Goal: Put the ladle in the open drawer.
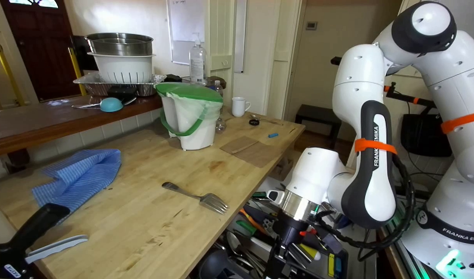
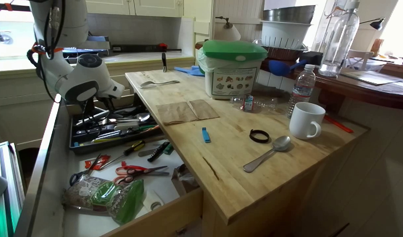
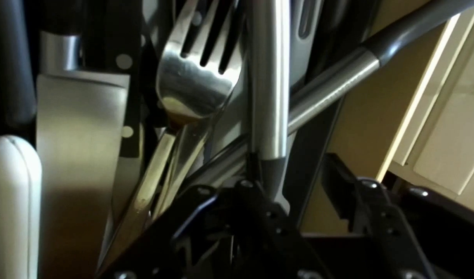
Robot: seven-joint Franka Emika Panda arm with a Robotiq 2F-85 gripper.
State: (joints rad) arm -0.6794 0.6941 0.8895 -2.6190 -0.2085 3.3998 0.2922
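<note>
The open drawer (image 2: 161, 215) stands pulled out beneath the wooden counter, with a dark tray of mixed cutlery and tools at its far end in an exterior view. My gripper (image 3: 295, 170) is low over that tray, jaws apart. Through the gap show the tray's edge and the drawer's wooden side wall. A silver rod with a dark end (image 3: 271, 85) runs down behind the left finger; nothing is clearly gripped. A dark grey rounded bowl, possibly the ladle (image 1: 217, 265), lies among the utensils beside the gripper; its handle cannot be made out.
On the counter lie a silver fork (image 1: 213, 202), a blue cloth (image 1: 81, 174) and a black-handled tool (image 1: 39, 232). The counter edge overhangs part of the drawer. Farther along are a green-lidded bin (image 2: 232, 70), a mug (image 2: 303, 118) and a spoon (image 2: 267, 154).
</note>
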